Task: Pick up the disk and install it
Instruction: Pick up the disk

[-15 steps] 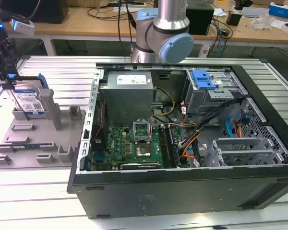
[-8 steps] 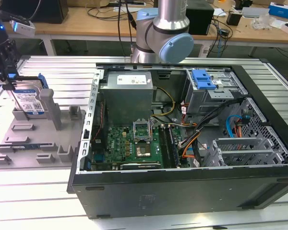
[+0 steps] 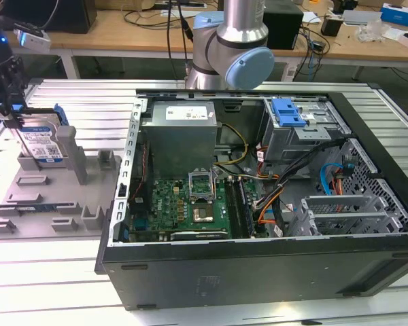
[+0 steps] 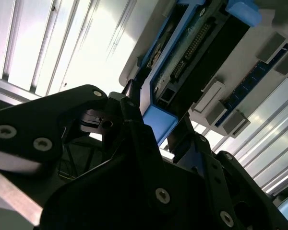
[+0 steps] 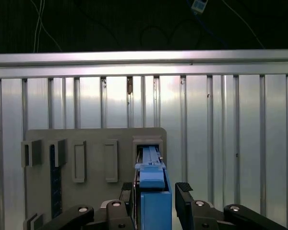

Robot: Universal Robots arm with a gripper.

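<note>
The disk [image 3: 44, 142] stands on edge in a slot of a grey holder plate [image 3: 47, 197] at the exterior view's left, its white-and-blue label facing out. My gripper [image 3: 15, 119] hangs directly over it. In both wrist views the black fingers [image 5: 184, 189] straddle the blue carrier frame of the disk [image 5: 151, 163]. The gripper [image 5: 155, 189] looks open around the disk's upper end. In the second wrist view the gripper [image 4: 156, 115] flanks the blue corner tab of the disk [image 4: 192, 48], whose connector edge shows.
An open computer case [image 3: 258, 272] lies at the exterior view's centre and right, with a grey power-supply box [image 3: 180, 132], a green board [image 3: 183, 204], a blue latch [image 3: 287, 112] on the drive cage and loose cables. The holder plate [image 5: 96, 139] carries other grey slots.
</note>
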